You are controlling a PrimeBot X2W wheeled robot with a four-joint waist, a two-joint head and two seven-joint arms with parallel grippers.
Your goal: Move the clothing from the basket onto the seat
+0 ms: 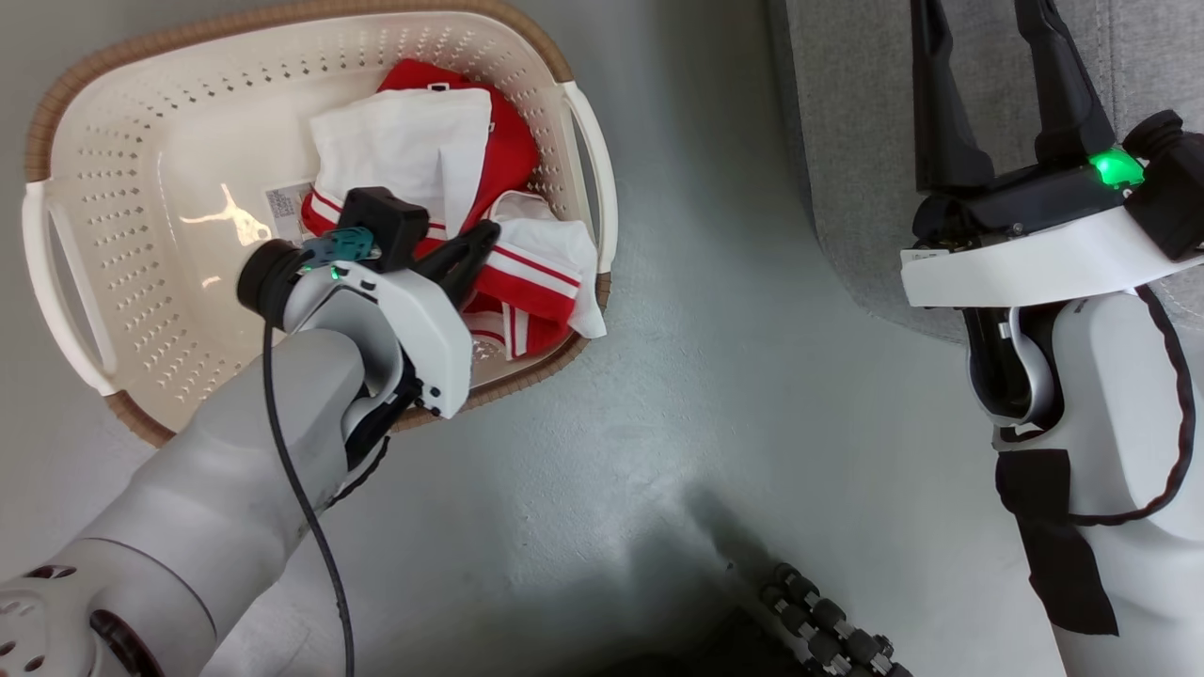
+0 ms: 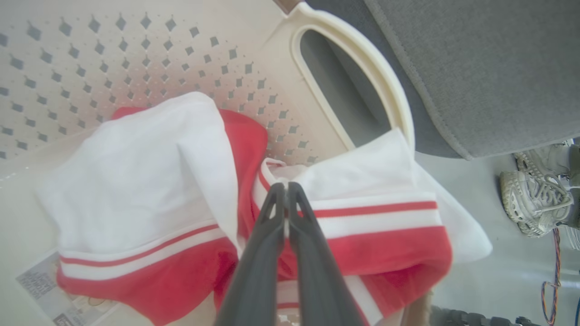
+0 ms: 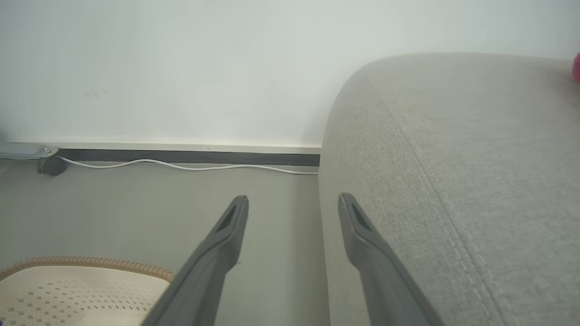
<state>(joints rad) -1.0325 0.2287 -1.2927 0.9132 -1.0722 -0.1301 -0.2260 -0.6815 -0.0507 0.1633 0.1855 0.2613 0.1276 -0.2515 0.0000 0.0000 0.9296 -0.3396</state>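
Pinching a striped fold of the red-and-white clothing [image 2: 136,172] with the left gripper [image 2: 286,185], jaws pressed shut, apparently for the lift; heaped at 3 o'clock in the laundry basket [image 2: 136,54]; holding the right gripper [image 3: 293,203] spread wide by the grey couch [image 3: 453,181] at 1 o'clock, clear; hard to tell how much fabric the tips catch.

From 9 o'clock to centre, basket [image 1: 122,188] floor bare. At 3 o'clock, clothing [image 1: 404,141] heaped against handle [image 1: 597,160]. Open floor strip [image 1: 696,282] between basket, seat [image 1: 847,141].
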